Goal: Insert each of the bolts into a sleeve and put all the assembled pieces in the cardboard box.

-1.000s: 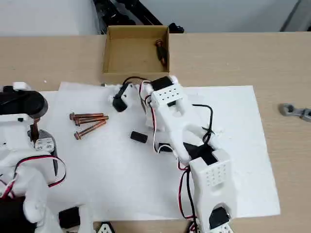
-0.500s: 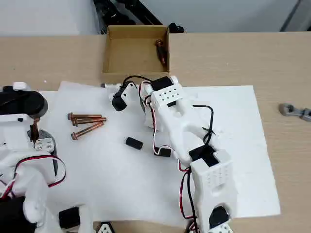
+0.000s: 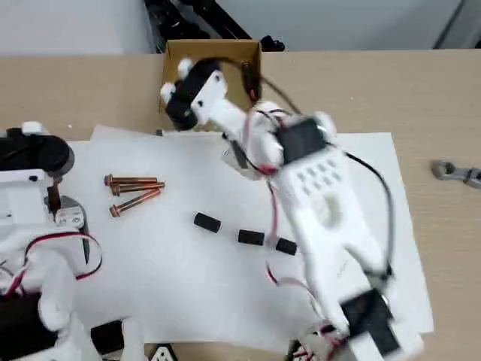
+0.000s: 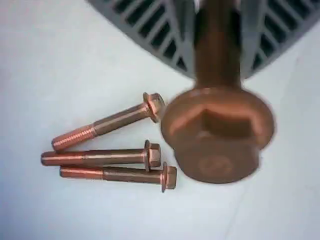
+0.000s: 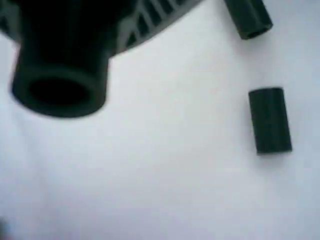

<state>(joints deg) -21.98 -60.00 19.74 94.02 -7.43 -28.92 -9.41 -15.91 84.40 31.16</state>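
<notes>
- Reach of the right arm [image 3: 323, 195] has changed most: the right claw [image 3: 186, 99] has swung up off the white sheet [image 3: 188, 293] to the near left corner of the cardboard box [image 3: 174, 56] (a second ago it hung low over the sheet).
- Three loose sleeves [image 3: 250, 238] now lie uncovered in a row on the sheet.
- Clamped in the right claw: a black sleeve [image 5: 60, 90].
- Pinched by its shank in the left claw [image 3: 57, 204]: a held bolt [image 4: 218, 130], above three loose bolts [image 4: 107, 157].
</notes>
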